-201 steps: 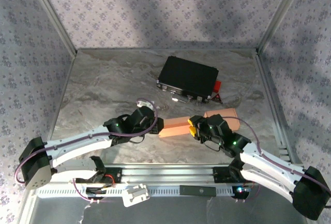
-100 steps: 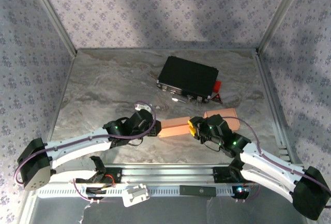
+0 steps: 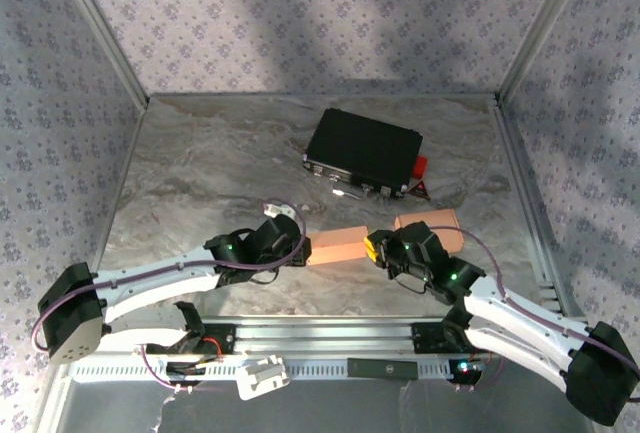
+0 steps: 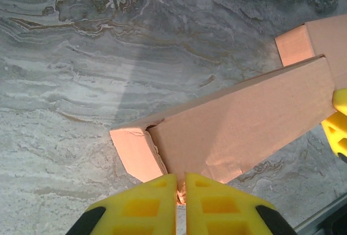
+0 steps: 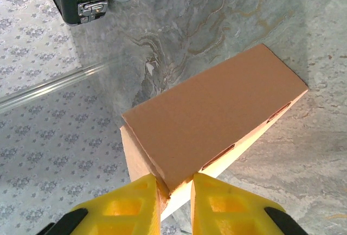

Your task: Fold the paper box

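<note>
Long salmon-tan cardboard paper box sits toward the near edge of the grey marbled table, a little right of the middle, with me gripping it from both sides. My left hand is on its left end. In the left wrist view the yellow fingers are drawn almost together, nipping only the lower edge of the panel beside the folded end flap. My right hand grips further along. In its own view the fingers are pinched narrow on one corner of the top panel. I cannot tell whether the box rests on the table or hangs slightly off it. Both bites look shallow, so I judge the main risk to be a corner slipping free if either arm pulls away from the other. The seam at the left flap already looks ragged, and opposing tension or a twist between the hands could tear it or put a crease across the broad panel instead of along the score. Pushing together too hard could buckle the sleeve flat. The black hard case with metal latches lies well apart toward the far edge, so it is little threat.
</note>
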